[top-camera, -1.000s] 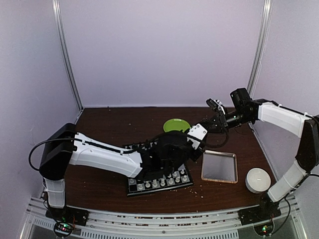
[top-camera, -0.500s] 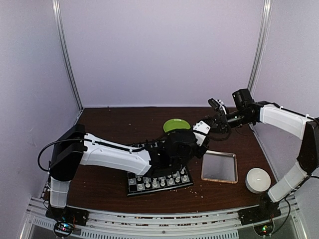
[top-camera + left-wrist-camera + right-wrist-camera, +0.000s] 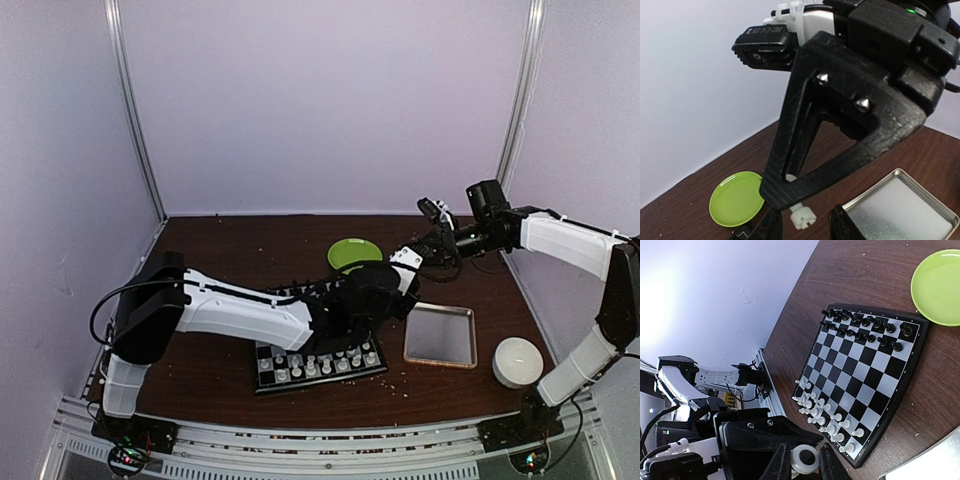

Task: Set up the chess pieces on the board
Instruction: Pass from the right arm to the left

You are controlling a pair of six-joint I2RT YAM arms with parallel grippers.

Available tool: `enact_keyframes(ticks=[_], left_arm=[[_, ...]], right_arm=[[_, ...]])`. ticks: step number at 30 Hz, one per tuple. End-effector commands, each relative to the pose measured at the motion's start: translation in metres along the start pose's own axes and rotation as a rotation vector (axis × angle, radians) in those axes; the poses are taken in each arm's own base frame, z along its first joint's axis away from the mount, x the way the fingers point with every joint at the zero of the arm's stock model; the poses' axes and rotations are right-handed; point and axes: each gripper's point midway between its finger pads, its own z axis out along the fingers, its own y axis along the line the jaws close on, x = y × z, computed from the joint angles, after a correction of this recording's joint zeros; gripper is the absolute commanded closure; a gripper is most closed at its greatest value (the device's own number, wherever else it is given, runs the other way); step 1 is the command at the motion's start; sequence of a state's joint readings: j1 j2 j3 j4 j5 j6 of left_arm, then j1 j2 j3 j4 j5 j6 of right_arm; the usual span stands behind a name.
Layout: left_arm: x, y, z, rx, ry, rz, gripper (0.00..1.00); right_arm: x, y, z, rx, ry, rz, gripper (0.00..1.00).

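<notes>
My right gripper (image 3: 806, 463) is shut on a white rook (image 3: 805, 458), whose round base shows between its fingers. In the left wrist view that rook (image 3: 802, 217) hangs crown-down from the right gripper's black frame. My left gripper (image 3: 805, 229) is open, one finger on each side of the rook's crown with a gap on both sides. From above, the left gripper (image 3: 408, 262) and right gripper (image 3: 428, 247) meet above the table, right of the board (image 3: 272, 382). Several white chess pieces (image 3: 825, 417) fill the board's (image 3: 865, 380) near rows; black chessmen (image 3: 865, 325) fill the far rows.
A green plate (image 3: 353, 252) lies behind the board. A metal tray (image 3: 440, 335) sits to the board's right, and a white bowl (image 3: 518, 360) farther right. The left arm stretches over the board and hides its middle from above.
The left arm has reached farther right and down, bringing its gripper to the right gripper. The right gripper has not moved and still holds the rook.
</notes>
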State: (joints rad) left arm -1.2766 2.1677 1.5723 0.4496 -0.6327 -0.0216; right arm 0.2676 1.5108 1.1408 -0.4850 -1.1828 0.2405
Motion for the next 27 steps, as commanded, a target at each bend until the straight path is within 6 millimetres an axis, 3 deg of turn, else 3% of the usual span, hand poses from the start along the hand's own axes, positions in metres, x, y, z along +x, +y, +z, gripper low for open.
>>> enact_keyframes(ticks=[1, 27], left_arm=[[-0.012, 0.01, 0.007, -0.029, -0.028, -0.058, 0.68], [-0.018, 0.004, 0.001, 0.038, -0.062, -0.139, 0.65]], right_arm=[[-0.005, 0.009, -0.005, -0.03, -0.024, -0.025, 0.81], [-0.005, -0.004, -0.001, -0.011, -0.016, -0.011, 0.8]])
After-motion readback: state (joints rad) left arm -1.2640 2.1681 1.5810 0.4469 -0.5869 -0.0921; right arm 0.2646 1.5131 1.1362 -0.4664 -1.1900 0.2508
